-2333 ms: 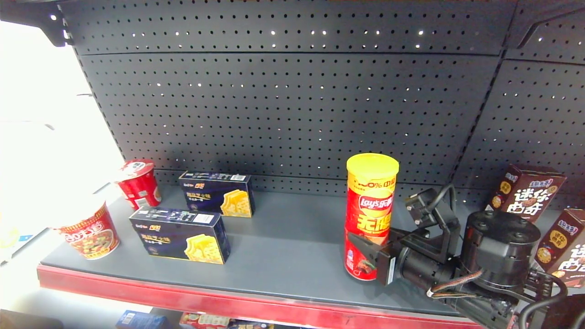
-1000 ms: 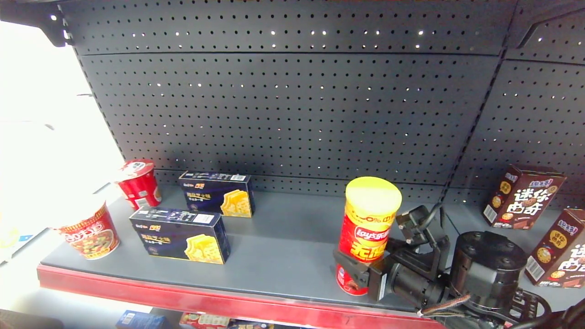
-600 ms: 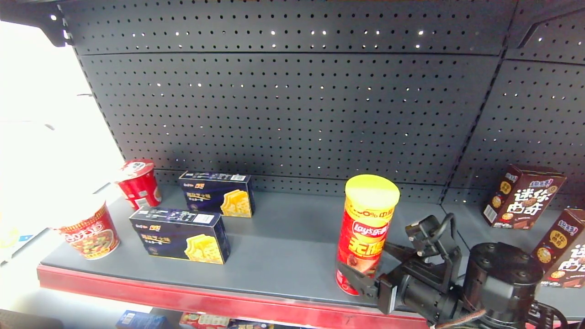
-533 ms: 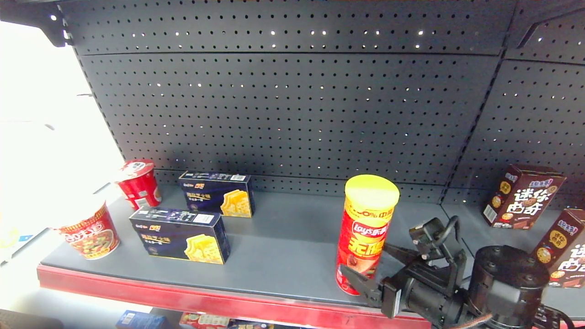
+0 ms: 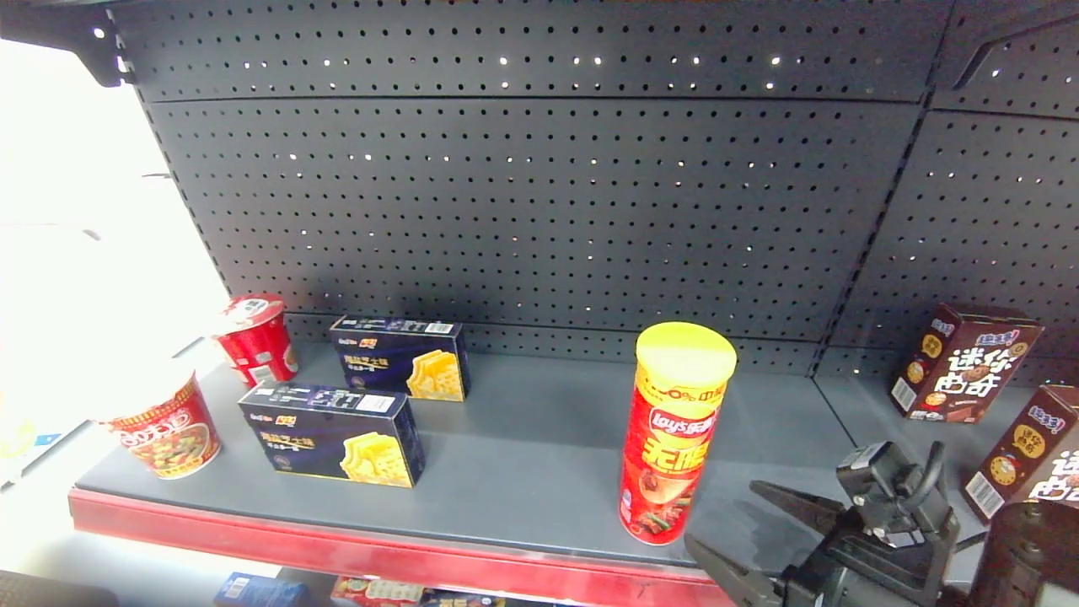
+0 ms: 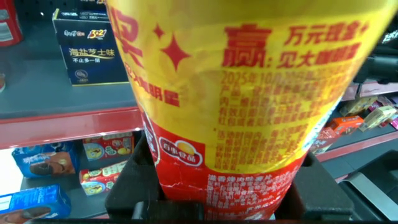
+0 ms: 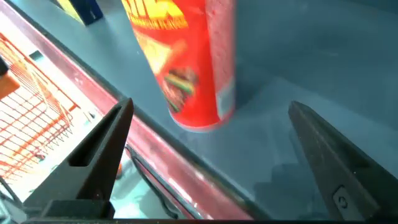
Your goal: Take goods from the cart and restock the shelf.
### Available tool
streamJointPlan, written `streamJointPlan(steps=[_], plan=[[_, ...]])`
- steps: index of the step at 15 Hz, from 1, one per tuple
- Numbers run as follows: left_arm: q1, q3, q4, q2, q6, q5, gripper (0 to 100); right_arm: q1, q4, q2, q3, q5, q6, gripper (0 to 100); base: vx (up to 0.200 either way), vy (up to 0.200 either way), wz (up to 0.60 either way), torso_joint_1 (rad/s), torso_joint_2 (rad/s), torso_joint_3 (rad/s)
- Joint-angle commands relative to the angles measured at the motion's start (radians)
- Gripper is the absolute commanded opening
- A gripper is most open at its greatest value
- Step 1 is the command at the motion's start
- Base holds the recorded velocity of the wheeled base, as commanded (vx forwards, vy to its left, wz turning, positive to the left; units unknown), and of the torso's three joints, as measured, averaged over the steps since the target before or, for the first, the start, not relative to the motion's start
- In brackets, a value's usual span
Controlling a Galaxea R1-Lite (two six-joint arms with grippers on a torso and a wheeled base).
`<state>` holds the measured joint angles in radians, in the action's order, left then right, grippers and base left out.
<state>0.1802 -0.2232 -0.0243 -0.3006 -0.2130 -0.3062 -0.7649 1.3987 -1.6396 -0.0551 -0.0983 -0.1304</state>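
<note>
Right gripper [image 5: 721, 512]: lower right of the head view, jaws spread wide, nothing between them. One finger lies over the grey shelf [image 5: 523, 472] and the other over its red front lip [image 5: 379, 552]. Both tips point toward the red chip can [image 5: 674, 438] and stand apart from it.

Red chip can: upright on the shelf, right of centre in the head view, close to the front lip, yellow lid on top. In the right wrist view its base [image 7: 196, 93] sits on the grey surface beyond the two dark fingers, clear of both. An orange wire mesh [image 7: 37, 118] shows in that view below the shelf lip.

Left gripper [image 6: 224, 193]: closed around a yellow-and-red can [image 6: 249, 81], whose lower body is seated between the black finger blocks on either side. Behind this can, the left wrist view takes in the shelf front and packaged goods on a lower level.

Other stock in the head view:
- two dark blue boxes, one in front [image 5: 337, 434] and one behind [image 5: 403, 357], left of centre
- a large noodle cup [image 5: 160, 426] at the left end near the front
- a smaller red cup [image 5: 254, 337] behind it
- two brown boxes [image 5: 969, 362] [image 5: 1024, 455] at the right edge, in the next bay
- a dark pegboard panel [image 5: 523, 211] backing the shelf
</note>
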Motion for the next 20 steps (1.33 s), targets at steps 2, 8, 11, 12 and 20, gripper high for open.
streamJointPlan(steps=[2,8,11,12,20], plan=[[0.001,-0.008,-0.002,0.005,0.0,-0.001,0,0.019,0.0,0.09,0.046,-0.003,0.002,100,0.0,0.0,0.0,0.0,0.0,0.0],[0.008,-0.156,-0.002,-0.049,0.001,-0.011,0,0.082,-0.014,0.204,0.035,-0.009,0.087,100,0.0,0.0,0.0,0.0,0.0,0.0],[0.028,-0.228,-0.003,-0.114,0.01,-0.028,0,0.11,-0.021,0.271,0.052,-0.011,0.14,100,0.0,0.0,0.0,0.0,0.0,0.0],[0.042,-0.235,-0.003,-0.129,0.021,-0.03,0,0.124,-0.033,0.291,0.051,-0.011,0.155,100,0.0,0.0,0.0,0.0,0.0,0.0],[0.077,-0.234,-0.013,-0.21,0.073,-0.057,0,0.139,-0.928,0.868,-0.21,-0.047,0.233,100,0.0,0.0,0.0,0.0,0.0,0.0]])
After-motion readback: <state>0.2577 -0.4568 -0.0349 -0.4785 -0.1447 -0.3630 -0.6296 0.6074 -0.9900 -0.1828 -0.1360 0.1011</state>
